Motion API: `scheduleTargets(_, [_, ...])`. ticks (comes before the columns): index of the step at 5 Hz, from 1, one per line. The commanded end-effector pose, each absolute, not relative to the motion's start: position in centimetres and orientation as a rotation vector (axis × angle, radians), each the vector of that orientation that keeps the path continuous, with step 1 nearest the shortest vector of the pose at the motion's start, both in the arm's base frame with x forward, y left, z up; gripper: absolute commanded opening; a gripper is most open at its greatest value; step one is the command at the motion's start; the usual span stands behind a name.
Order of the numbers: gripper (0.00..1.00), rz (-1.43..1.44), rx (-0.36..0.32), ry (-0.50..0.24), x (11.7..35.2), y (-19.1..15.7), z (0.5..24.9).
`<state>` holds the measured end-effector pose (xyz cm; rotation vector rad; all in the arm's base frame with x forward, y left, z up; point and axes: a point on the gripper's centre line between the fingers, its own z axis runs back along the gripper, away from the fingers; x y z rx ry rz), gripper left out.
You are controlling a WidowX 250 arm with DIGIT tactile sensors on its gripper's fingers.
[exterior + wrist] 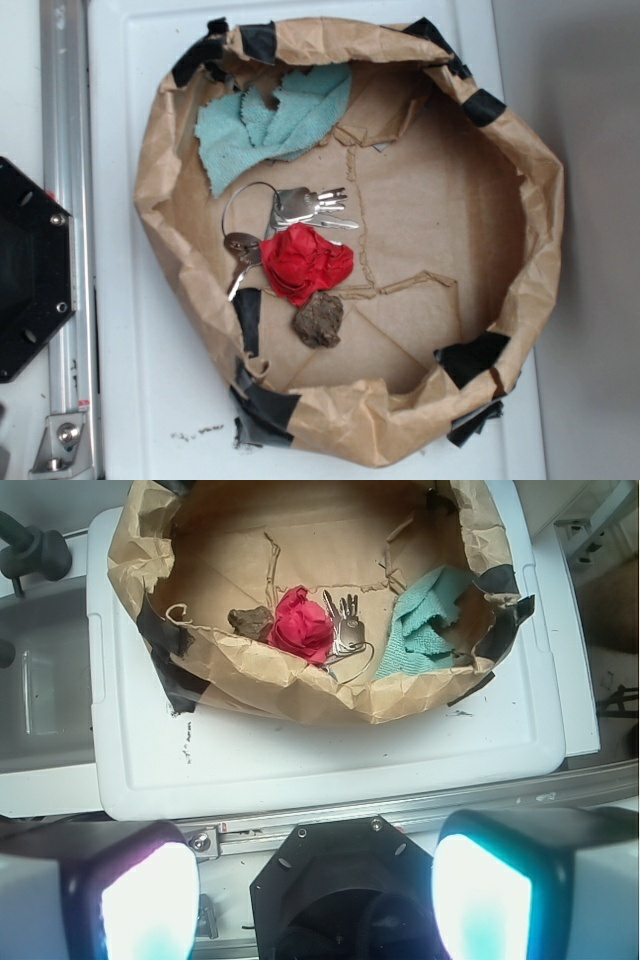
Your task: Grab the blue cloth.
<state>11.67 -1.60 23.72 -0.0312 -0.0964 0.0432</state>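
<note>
The blue cloth is light teal terry with zigzag edges. It lies folded against the upper left wall inside a brown paper bowl. In the wrist view the cloth lies at the right inside the bowl. My gripper is open and empty, its two fingers wide apart at the bottom of the wrist view. It hangs high above the black robot base, well short of the bowl. The gripper does not show in the exterior view.
A bunch of keys, a red wad and a brown lump lie in the bowl below the cloth. The bowl sits on a white lid. A metal rail and the black base stand left.
</note>
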Motion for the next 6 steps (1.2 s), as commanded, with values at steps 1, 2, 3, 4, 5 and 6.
scheduleTargets(1, [1.00,0.043,-0.031,-0.096,11.7,-1.6,23.7])
scheduleTargets(2, [1.00,0.015,0.060,-0.044,16.7,0.1,18.7])
scheduleTargets(3, [1.00,-0.049,0.073,0.038,21.4,1.1,15.0])
scheduleTargets(4, [1.00,-0.174,0.113,0.067,23.3,1.3,12.1])
scheduleTargets(5, [1.00,-0.331,0.154,0.093,23.0,1.3,10.2])
scheduleTargets(6, [1.00,-0.416,0.194,0.076,22.4,1.9,9.3])
